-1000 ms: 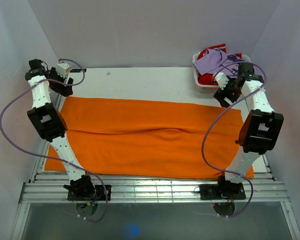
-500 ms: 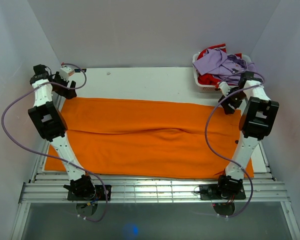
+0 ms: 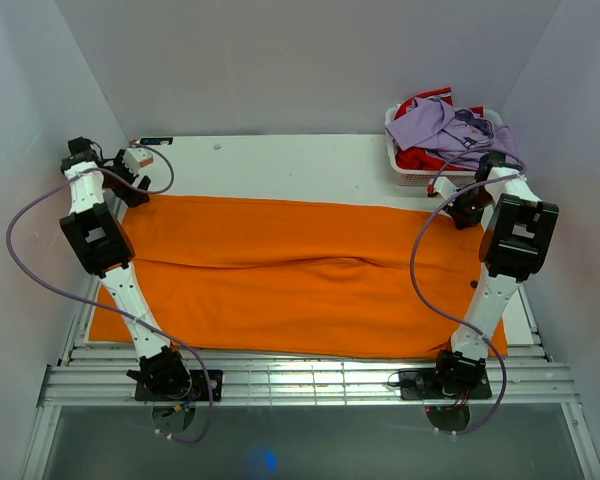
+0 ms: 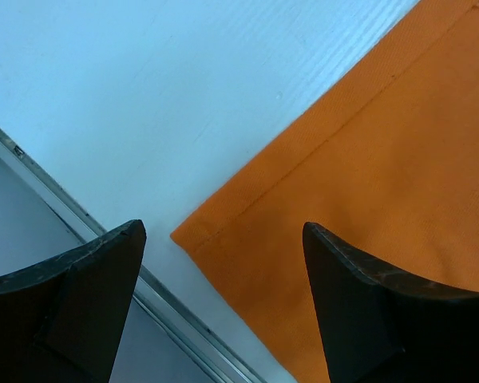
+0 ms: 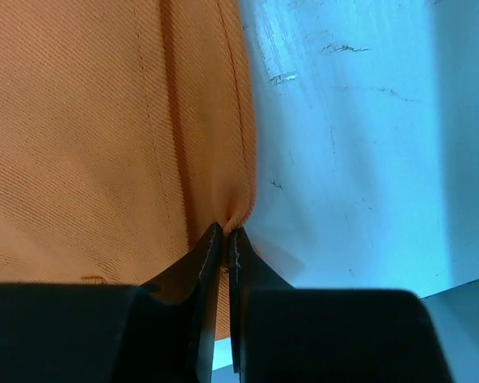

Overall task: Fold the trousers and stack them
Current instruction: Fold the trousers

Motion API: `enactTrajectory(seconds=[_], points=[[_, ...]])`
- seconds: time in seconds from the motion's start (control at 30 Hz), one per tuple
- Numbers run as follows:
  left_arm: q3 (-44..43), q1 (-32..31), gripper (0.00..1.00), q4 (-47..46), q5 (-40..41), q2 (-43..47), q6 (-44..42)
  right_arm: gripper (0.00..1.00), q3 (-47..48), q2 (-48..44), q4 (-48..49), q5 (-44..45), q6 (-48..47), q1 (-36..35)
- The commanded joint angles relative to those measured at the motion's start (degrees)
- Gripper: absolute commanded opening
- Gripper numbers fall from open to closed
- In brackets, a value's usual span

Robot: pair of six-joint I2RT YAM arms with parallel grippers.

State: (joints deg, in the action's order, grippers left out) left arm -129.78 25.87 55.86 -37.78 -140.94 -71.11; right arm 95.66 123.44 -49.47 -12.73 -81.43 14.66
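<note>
Nothing legible anywhere: no lettering, label, brand, number or sign to read in any view.

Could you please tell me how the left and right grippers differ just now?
The black two-finger left gripper stands open; the black right gripper is shut. The left is poised over a corner of the bright orange trousers, holding nothing; the right pinches their edge. Both sit at far corners of the cloth.
</note>
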Motion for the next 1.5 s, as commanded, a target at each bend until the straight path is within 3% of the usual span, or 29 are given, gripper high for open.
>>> enactTrajectory(seconds=[0.0, 0.3, 0.4, 0.57, 0.77, 0.87, 0.97, 1.0, 1.03, 1.07, 1.27, 1.47], points=[[-4.0, 0.1, 0.9, 0.4, -2.7, -1.8, -5.5, 0.08, -1.9, -1.3, -0.5, 0.3, -2.9, 0.5], [-1.3, -0.2, 0.91, -6.4, 2.3, -6.8, -5.8, 0.08, -4.0, -3.5, 1.0, -0.1, -3.7, 0.4], [0.2, -0.2, 0.82, -5.3, 4.7, -8.1, -5.7, 0.08, -4.0, -4.2, 1.0, 0.2, -4.0, 0.5], [5.8, -0.2, 0.57, 5.8, 2.9, -6.1, -7.6, 0.08, -4.9, -6.1, 1.8, 0.5, -5.7, 1.0], [11.5, -0.1, 0.41, 16.2, 2.8, -2.5, -8.5, 0.08, -5.7, -7.9, 3.6, 0.9, -7.2, 1.4], [16.3, 0.1, 0.39, 19.3, 2.4, 0.8, -9.0, 0.08, -5.9, -8.3, 4.1, 1.0, -8.0, 1.4], [19.4, 0.3, 0.45, 19.3, 2.6, 4.8, -8.9, 0.08, -6.2, -8.7, 5.2, 1.0, -8.7, 1.5], [19.6, 0.5, 0.51, 19.0, 2.1, 5.7, -8.7, 0.08, -6.7, -8.7, 5.4, 1.2, -9.1, 1.4], [19.4, 0.7, 0.64, 18.4, 2.0, 7.1, -8.3, 0.08, -7.1, -8.9, 6.0, 1.4, -9.8, 1.4], [18.9, 1.1, 0.69, 17.5, 1.8, 7.7, -7.9, 0.08, -7.4, -9.0, 6.9, 1.6, -10.1, 1.4], [9.5, 1.9, 0.89, 11.0, -2.2, 8.0, -7.8, 0.08, -9.9, -9.8, 8.6, 2.0, -11.2, 1.4], [-0.8, 0.0, 0.9, 10.2, -3.0, 0.6, -8.4, 0.08, -11.2, -10.3, 9.0, 1.7, -11.1, 1.3]])
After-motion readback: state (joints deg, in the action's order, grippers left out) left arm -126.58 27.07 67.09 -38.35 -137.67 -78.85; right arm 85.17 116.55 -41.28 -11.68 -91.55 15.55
